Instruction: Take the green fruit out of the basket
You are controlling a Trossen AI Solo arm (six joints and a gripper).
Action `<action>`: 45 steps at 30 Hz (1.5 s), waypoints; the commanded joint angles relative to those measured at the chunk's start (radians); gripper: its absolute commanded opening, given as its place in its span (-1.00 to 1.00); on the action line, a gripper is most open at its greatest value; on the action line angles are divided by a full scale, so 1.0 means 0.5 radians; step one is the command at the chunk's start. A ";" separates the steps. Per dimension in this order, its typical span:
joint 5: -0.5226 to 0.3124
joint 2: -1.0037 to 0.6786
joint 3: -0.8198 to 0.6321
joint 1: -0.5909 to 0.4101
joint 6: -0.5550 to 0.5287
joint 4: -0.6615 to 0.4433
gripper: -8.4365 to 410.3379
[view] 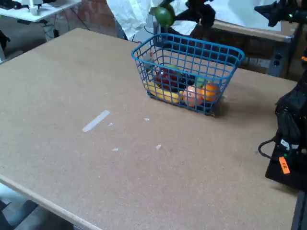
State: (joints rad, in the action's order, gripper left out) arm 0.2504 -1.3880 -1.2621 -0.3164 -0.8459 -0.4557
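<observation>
The green fruit (165,16) is up in the air, above the far left end of the basket (225,72). It is round, shiny and dark green. It is not touching the basket at all. The tool (169,14) is clenched around the green fruit and holds it up. The dark arm (199,12) reaches in from the right at the top of the picture.

The basket is blue and made of wire. It sits on the worktop (72,81), toward the far side. Inside it lie a yellow fruit (160,91), a red fruit (167,76) and an orange fruit (208,90), close together on the bottom. A peach-colored fruit (192,96) is beside the orange one.

On the brown worktop in front of the basket lies a pale strip of tape (96,120). A few small white bits (158,146) lie near it.
</observation>
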 commanded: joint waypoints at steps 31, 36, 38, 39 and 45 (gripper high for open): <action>-0.263 -0.277 0.001 0.942 0.182 -0.119 0.03; -0.297 -0.380 0.001 1.012 0.176 -0.161 0.03; -0.311 -0.410 0.001 1.036 0.175 -0.177 0.03; -0.320 -0.417 0.001 1.047 0.175 -0.190 0.03; -0.331 -0.474 0.001 1.089 0.176 -0.227 0.03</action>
State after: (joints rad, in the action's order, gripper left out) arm 0.0917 -1.6115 -1.2606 0.2192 -0.7578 -0.5587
